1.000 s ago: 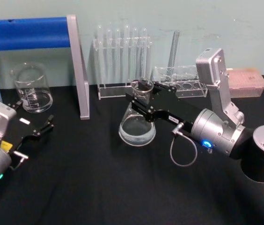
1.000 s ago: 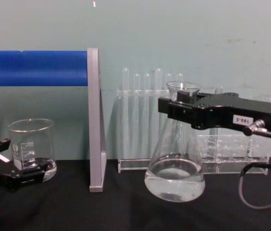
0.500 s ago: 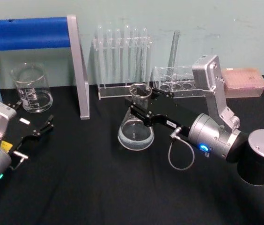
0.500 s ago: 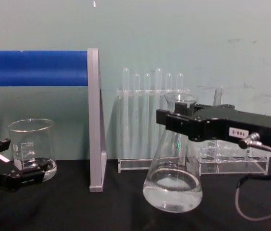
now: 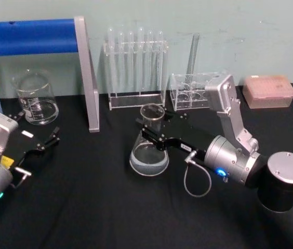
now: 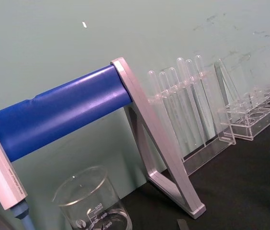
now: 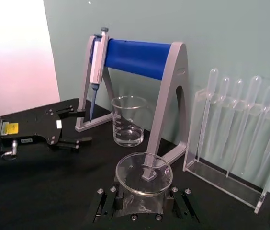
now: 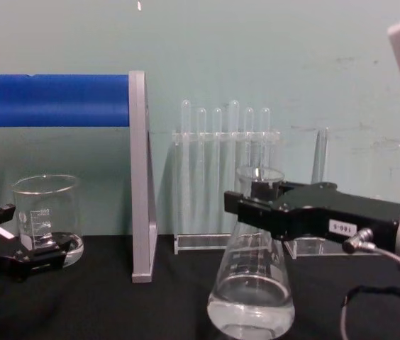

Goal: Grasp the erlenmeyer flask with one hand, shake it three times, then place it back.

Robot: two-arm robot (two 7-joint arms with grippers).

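One gripper, the right hand (image 8: 251, 205), is clamped on the neck of the erlenmeyer flask (image 8: 250, 297) mid-table in front of the test tube rack (image 5: 136, 67), and that slick, breakable, water-weighted glass looks best held right under the lip, while the left gripper (image 5: 42, 142) sits parked, fingers spread.

The right end effector (image 8: 257, 207) is matte black, flat and two-fingered, with a small white label of dark digits on its side and small screws along its finger bases. Behind it sits a silver cylindrical wrist with a blue light, a looping grey cable (image 5: 194, 181) and an angular silver housing. The left end effector (image 5: 47, 141) is black with a plain white patch, a yellow sticker and a silver housing.
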